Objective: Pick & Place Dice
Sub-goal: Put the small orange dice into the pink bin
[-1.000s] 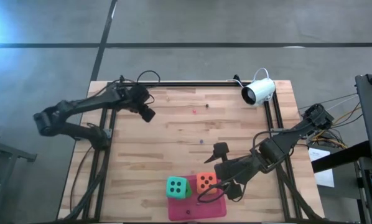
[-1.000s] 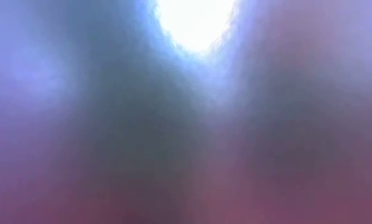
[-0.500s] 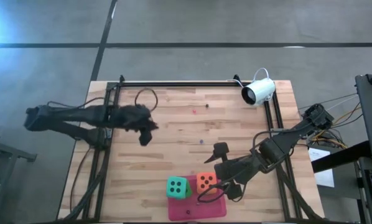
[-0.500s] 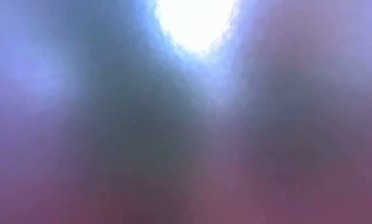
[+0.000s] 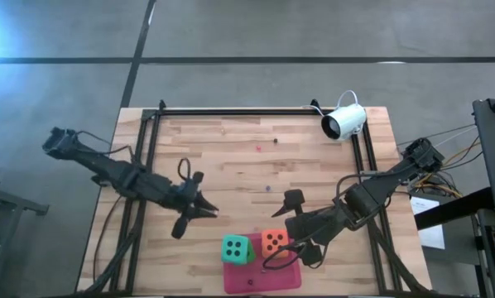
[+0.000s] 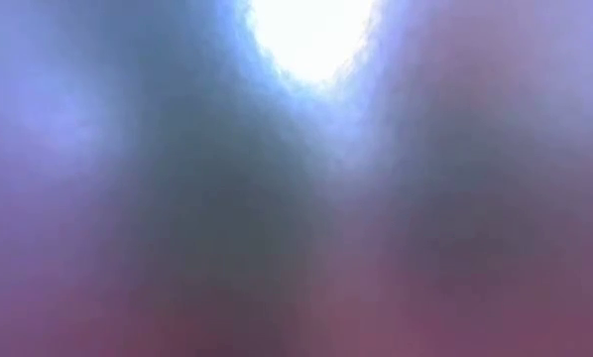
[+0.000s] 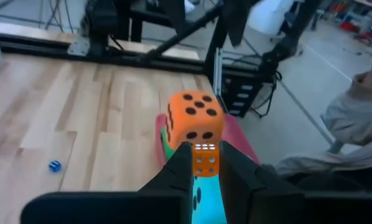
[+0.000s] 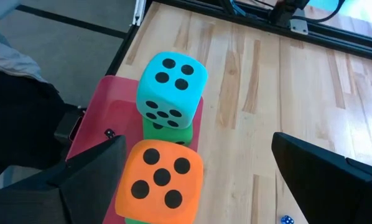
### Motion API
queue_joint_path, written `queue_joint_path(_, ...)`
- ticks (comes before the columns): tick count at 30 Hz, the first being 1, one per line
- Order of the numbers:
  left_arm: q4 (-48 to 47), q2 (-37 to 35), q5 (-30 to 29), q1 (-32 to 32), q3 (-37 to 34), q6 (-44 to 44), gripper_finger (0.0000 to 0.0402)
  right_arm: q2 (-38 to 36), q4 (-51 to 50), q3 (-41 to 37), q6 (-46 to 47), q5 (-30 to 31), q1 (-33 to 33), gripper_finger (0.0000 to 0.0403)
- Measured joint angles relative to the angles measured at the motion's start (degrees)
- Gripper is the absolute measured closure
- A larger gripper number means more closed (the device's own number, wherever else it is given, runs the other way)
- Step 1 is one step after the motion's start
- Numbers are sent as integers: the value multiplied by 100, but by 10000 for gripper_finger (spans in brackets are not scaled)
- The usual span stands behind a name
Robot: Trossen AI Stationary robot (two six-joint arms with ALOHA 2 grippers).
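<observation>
Dice sit in two short stacks right in front of the right pincer (image 5: 295,228). The orange die (image 8: 161,180) has rounded corners and black pips, five on its top face, and a sliver of green shows under it. The pincer's fingers are spread wide either side of this die and grip nothing. Just beyond it the teal die (image 8: 172,86), four pips up, rests on a green die (image 8: 166,132). Both stacks stand on the pink mat (image 8: 105,118), which lies at the table's near edge.

The left pincer (image 5: 199,207) hangs high over the boards, just to the far side of the teal stack from the right one, and points at the dice. Its fingers are almost together, pinching a tiny cube (image 7: 204,160), orange with pale pips.

The table (image 5: 231,157) is pale wooden planks inside a black rail frame. A small blue die (image 7: 54,166) lies on the boards off to one side of the left pincer, and a white camera (image 5: 344,121) sits at the far corner. The floor around is grey concrete. A person's grey sleeve (image 7: 360,112) shows past the table edge. The low view is only a blur.
</observation>
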Motion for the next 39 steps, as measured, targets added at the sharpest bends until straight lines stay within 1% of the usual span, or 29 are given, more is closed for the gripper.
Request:
queue_joint_path(6, 177, 532, 12, -21, -4, 57, 357, 0, 0, 0, 0, 0, 0, 3)
queue_joint_path(12, 838, 1010, 694, -28, -9, 493, 357, 0, -2, 2, 0, 0, 0, 3)
queue_joint_path(16, 1178, 1281, 918, -32, -9, 619, 357, 0, -2, 2, -2, 1, 0, 3)
queue_joint_path(26, 1604, 1686, 993, -136, -9, 865, 357, 0, -7, 2, -2, 2, 0, 3)
queue_joint_path(28, 1692, 1710, 1048, -192, -9, 1031, 357, 0, -4, 0, -2, 0, 0, 3)
queue_joint_path(39, 2087, 1854, 1082, -464, -7, 1197, 357, 0, -4, 0, -22, 2, 0, 3)
